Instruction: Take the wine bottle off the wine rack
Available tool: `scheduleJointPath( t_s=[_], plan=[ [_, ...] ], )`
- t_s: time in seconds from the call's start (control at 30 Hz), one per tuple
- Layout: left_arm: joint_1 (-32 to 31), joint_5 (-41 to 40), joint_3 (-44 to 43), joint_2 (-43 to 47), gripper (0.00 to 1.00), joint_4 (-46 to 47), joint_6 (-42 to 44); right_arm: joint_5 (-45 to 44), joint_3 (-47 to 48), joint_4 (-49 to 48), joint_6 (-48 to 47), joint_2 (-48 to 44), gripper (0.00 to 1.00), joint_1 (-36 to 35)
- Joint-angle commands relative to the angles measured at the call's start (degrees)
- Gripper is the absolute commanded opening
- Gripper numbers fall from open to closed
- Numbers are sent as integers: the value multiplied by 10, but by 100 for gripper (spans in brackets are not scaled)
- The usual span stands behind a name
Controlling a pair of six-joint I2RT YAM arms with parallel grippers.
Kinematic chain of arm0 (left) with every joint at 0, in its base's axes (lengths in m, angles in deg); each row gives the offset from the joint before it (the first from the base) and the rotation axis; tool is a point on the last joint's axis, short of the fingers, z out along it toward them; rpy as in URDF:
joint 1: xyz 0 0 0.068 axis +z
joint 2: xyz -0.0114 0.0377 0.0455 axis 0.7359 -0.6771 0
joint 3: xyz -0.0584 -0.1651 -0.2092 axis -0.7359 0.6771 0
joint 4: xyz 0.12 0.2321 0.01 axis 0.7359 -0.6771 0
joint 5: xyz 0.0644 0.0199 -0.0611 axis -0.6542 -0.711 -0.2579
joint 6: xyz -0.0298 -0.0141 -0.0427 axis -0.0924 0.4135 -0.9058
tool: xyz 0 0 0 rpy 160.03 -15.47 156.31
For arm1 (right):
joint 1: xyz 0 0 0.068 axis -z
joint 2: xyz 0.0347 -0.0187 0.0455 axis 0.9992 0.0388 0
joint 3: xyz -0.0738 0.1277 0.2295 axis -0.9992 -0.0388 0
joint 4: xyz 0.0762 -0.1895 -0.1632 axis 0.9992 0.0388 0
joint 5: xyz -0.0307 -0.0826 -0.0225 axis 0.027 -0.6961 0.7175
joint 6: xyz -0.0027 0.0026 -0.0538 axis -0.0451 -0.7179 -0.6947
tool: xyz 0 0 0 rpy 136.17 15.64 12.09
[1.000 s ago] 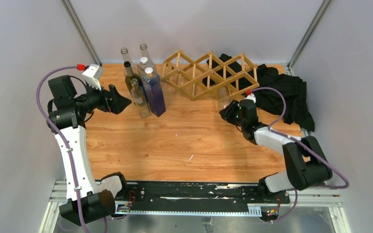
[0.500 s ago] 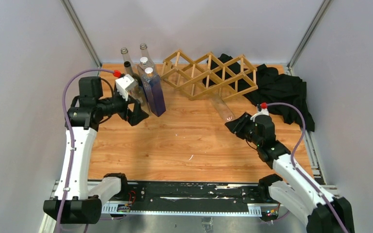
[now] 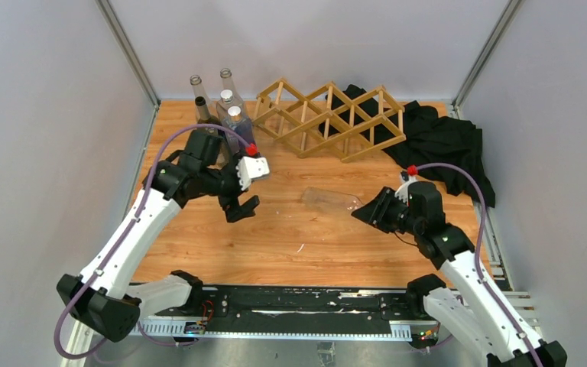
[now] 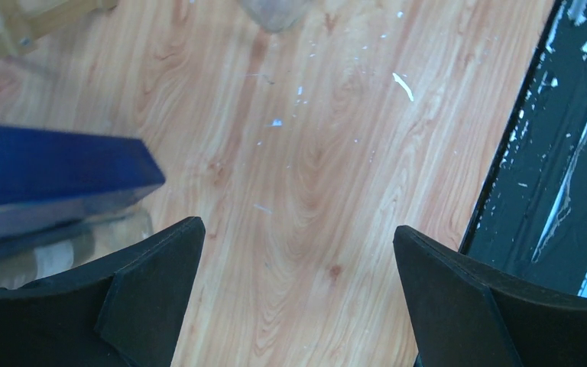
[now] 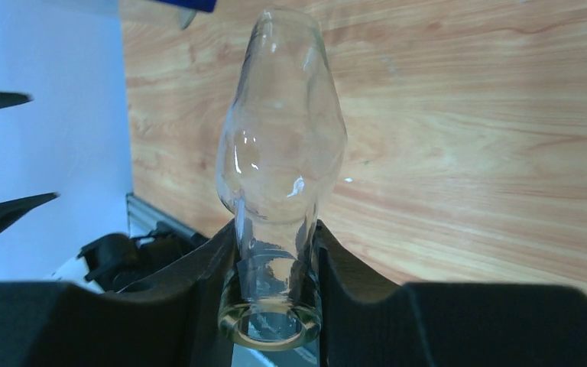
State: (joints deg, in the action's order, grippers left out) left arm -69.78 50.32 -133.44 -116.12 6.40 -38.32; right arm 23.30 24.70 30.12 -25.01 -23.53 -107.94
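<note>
Since the earlier frames, my right end effector (image 3: 361, 212) (image 5: 275, 256) has drawn the wine bottle (image 3: 327, 200) (image 5: 283, 138) out of the wine rack (image 3: 329, 118) and carried it nearer and leftward. My left end effector (image 3: 243, 208) (image 4: 294, 229) has swung in from the left side toward the middle.

Right end effector: clamped on the neck of the clear glass wine bottle, one finger on each side just behind the mouth. The bottle lies roughly level, with its base pointing left over the tabletop (image 3: 275, 241). It is well apart from the rack. Whether it touches the wood cannot be told.

Left end effector: jaws spread wide with nothing between them, facing down over bare tabletop, left of the bottle's base.

Farther out: the light wooden lattice rack stands at the far edge. A black cloth (image 3: 443, 141) lies behind it and to its right. A group of standing bottles (image 3: 225, 95), one of them a blue bottle (image 3: 238, 126) (image 4: 53, 164), stands at the rack's left.
</note>
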Motion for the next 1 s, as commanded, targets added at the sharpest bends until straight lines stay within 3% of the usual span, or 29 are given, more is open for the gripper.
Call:
scheduleJointPath(
  t_s=[0.0,0.33,0.87,0.97],
  plan=[
    [-47,-29,2,-33,100,-5,33,103,70,-20,-11,34,0,-17],
    [-94,-50,-17,-95,100,1,46,125,161,-76,-1,148,0,-144],
    [-99,19,63,-19,100,17,82,167,251,-170,32,258,0,-227],
    [-100,6,58,-22,85,27,75,172,261,-173,33,266,0,-231]
  ],
)
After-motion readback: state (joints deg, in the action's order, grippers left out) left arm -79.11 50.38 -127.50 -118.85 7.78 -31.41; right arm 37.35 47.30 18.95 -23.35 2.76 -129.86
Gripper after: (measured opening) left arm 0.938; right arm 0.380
